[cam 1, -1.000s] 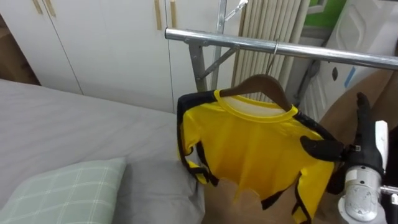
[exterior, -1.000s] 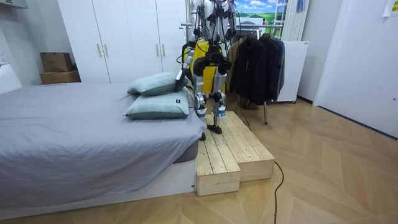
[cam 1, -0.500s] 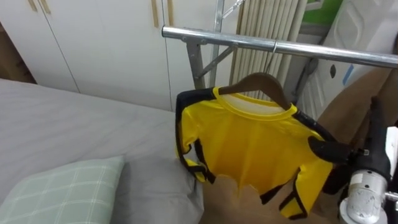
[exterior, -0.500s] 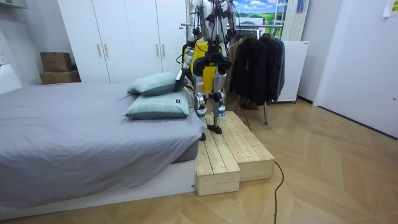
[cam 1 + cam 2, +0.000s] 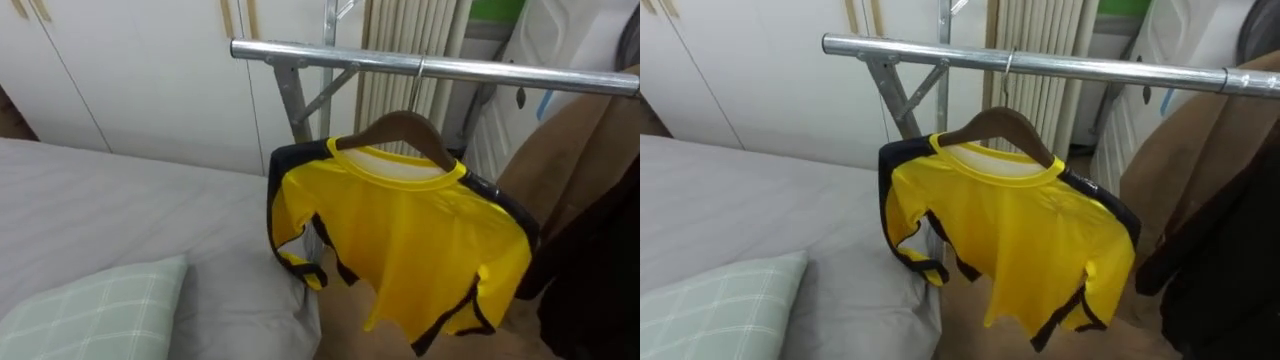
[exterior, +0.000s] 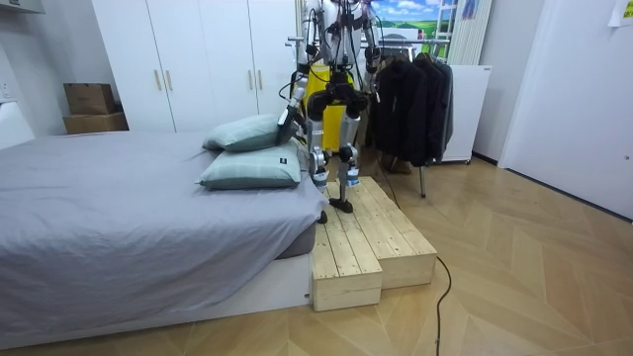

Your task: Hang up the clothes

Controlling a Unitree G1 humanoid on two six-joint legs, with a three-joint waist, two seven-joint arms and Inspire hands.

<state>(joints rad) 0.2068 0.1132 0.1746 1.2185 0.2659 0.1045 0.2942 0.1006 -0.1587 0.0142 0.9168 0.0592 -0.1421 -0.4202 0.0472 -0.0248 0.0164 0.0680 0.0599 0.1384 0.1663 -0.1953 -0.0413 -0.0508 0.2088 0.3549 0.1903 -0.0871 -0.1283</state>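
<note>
This is looking like a bedroom in a home — a wide grey bed (image 6: 119, 218) is filling the room view's left, pillows (image 6: 252, 168) are lying on it, white wardrobes (image 6: 188, 59) are lining the wall, and dark coats (image 6: 410, 99) are hanging from a metal rail (image 5: 420, 68) above wooden flooring (image 6: 534, 267).

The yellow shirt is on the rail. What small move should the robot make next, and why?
Probably it should leave the yellow shirt alone and step back a little from the rail. The hook of the wooden hanger sits over the rail, and the shirt hangs from the hanger by its collar. So the hanging looks done, though one sleeve seems somewhat bunched.
</note>
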